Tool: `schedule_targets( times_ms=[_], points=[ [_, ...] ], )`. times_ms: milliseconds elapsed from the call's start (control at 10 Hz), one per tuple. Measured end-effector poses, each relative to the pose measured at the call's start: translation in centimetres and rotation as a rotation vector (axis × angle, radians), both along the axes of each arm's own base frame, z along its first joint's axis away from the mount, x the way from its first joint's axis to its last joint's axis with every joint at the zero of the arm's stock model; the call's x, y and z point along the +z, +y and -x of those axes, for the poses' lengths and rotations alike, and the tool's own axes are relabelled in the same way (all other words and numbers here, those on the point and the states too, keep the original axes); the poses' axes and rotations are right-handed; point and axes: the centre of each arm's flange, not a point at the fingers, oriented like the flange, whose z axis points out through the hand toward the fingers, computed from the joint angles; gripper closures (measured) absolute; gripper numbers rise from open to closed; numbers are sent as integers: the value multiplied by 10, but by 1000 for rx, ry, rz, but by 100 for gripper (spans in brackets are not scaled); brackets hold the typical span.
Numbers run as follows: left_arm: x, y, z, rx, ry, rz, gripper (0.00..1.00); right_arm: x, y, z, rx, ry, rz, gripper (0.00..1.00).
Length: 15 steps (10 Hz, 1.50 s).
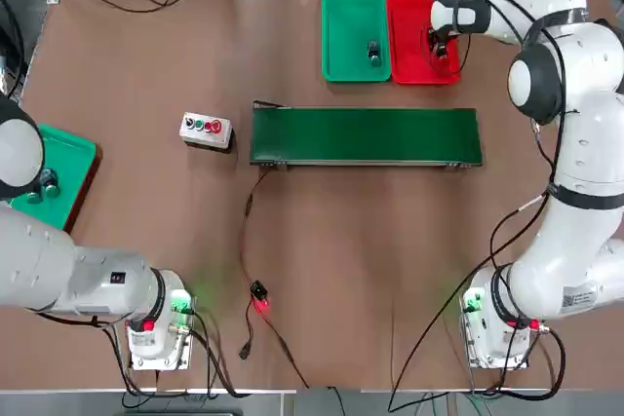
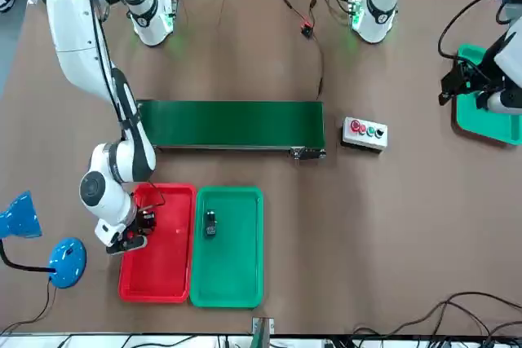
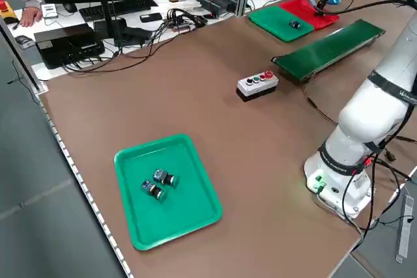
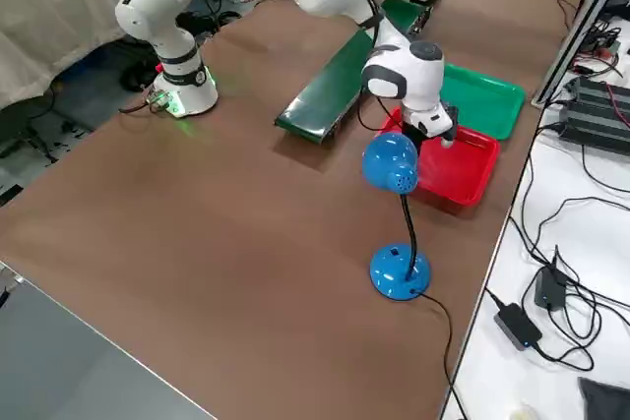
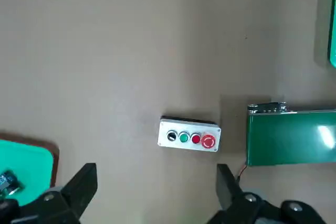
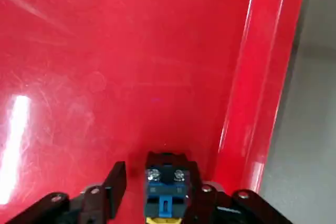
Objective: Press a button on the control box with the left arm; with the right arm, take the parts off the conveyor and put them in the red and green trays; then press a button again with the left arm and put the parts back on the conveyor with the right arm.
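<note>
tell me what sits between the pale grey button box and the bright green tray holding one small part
Only bare brown tabletop and the near end of the dark green conveyor belt separate the button box from the green tray, as the top view shows.

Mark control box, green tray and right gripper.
control box (image 1: 206, 130), top view, on its lid.
green tray (image 1: 348, 21), top view, bare floor.
right gripper (image 6: 157, 192), right wrist view, midway between fingertips.

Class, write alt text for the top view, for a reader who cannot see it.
The right gripper is down in the red tray beside the green tray, which holds one part. The conveyor lies empty, the control box to its left.
</note>
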Motion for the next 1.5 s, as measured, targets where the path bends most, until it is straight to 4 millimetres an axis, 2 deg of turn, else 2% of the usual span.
schedule_targets(
  times_ms=[100,200,300,600,800,1000,1200,1300,1500],
  points=[
    [0,3,0,5,0,0,0,-1,0,1,0,9,1,52],
    [0,5,0,7,0,0,0,-2,0,2,-2,16,-1,62],
    [0,5,0,7,0,0,0,-2,0,3,-6,28,-4,67],
    [0,4,0,6,0,0,0,-1,3,4,-24,67,-25,67],
    [0,-1,0,-4,0,0,0,12,9,2,-39,117,-29,67],
    [0,-2,0,-6,0,0,0,55,19,2,-82,168,-39,67],
    [0,-3,0,-6,0,0,0,104,25,12,-101,178,-49,67],
    [0,-3,0,-7,0,0,0,124,22,24,-104,178,-53,67],
    [0,-3,0,-7,-1,0,0,156,14,67,-110,194,-62,67]
  ],
)
